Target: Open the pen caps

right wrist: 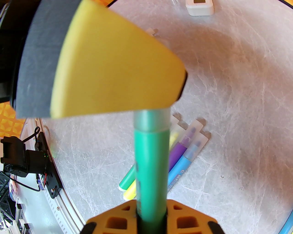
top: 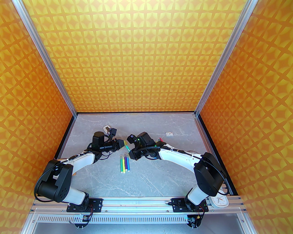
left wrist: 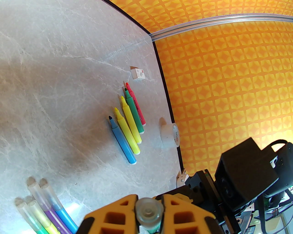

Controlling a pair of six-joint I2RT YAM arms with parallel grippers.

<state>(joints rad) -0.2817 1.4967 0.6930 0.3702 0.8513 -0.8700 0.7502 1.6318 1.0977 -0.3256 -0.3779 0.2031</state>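
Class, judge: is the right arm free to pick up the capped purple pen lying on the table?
Probably not yet. The right gripper is shut on the green pen, whose cap the left gripper pinches. The purple pen lies uncovered nearby, so only the full grip hinders it.

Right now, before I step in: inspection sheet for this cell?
Surface: grey marble-look table, no spills seen.
Job's things: green pen held off the table, cap on; four capped pens lying together; five uncapped pens in a row.
Clutter: tape roll, small white box, white device.
Grippers: left gripper shut on the cap; right gripper shut on the green pen's barrel.
Cables: black cable at the right arm's wrist, off the table.
Surroundings: orange patterned walls, aluminium frame.
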